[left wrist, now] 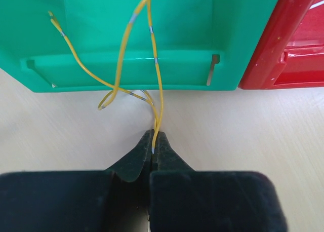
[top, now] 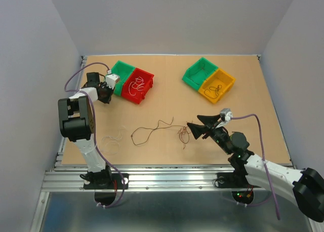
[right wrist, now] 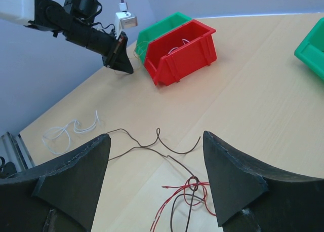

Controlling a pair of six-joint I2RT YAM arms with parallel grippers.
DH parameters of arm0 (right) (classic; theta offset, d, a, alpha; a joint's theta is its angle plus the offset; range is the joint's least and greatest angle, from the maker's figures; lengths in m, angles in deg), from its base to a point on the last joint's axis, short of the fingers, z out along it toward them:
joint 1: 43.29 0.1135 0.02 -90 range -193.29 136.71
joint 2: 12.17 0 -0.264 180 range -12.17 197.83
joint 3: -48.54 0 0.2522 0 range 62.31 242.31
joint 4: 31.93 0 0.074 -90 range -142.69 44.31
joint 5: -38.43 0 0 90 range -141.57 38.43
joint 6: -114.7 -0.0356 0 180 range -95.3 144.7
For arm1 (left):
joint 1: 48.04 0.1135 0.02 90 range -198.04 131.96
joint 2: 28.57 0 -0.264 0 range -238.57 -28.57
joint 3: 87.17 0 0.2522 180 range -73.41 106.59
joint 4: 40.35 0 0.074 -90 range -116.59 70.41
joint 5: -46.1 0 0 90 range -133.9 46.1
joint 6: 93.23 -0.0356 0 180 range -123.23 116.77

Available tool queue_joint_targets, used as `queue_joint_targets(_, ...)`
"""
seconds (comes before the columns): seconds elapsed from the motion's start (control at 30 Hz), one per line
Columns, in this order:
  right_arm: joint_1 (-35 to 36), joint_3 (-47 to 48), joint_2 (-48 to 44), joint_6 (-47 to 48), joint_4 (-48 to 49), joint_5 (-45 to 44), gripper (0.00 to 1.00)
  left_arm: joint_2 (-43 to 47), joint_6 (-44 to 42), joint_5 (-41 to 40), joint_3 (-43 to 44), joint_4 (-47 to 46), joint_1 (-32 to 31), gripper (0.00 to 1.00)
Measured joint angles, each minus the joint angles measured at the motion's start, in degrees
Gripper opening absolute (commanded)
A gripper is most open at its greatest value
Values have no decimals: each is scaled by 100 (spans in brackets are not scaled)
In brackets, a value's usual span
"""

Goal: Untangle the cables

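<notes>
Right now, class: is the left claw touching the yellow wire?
Touching. The left wrist view shows the left claw shut on the yellow wire, pinched between its fingertips.

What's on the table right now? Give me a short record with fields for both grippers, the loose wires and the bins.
left gripper: shut on a thin yellow wire, in front of a green plastic bin
right gripper: open, above the wires on the tabletop
knot: red and dark wire clump
loose strands: long brown wire; curly white wire
red plastic bin: holds a whitish wire
yellow plastic bin: holds a dark wire
</notes>
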Motion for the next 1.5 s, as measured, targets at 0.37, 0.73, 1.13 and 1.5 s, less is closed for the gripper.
queue_joint_targets(0.37, 0, 0, 48, -4, -4, 2, 78, 238, 131, -382, 994, 785, -74, 0)
queue_joint_targets(0.73, 0, 0, 46, -20, -13, 0, 78, -450, 448, -835, 3067, 1196, -708, 0)
queue_joint_targets(1.13, 0, 0, -37, -17, -39, -4, 78, -874, 732, -828, 2070, 503, -767, 0)
queue_joint_targets(1.5, 0, 0, -4, -20, -42, -4, 78, 686, 804, -538, 195, -1086, -616, 0)
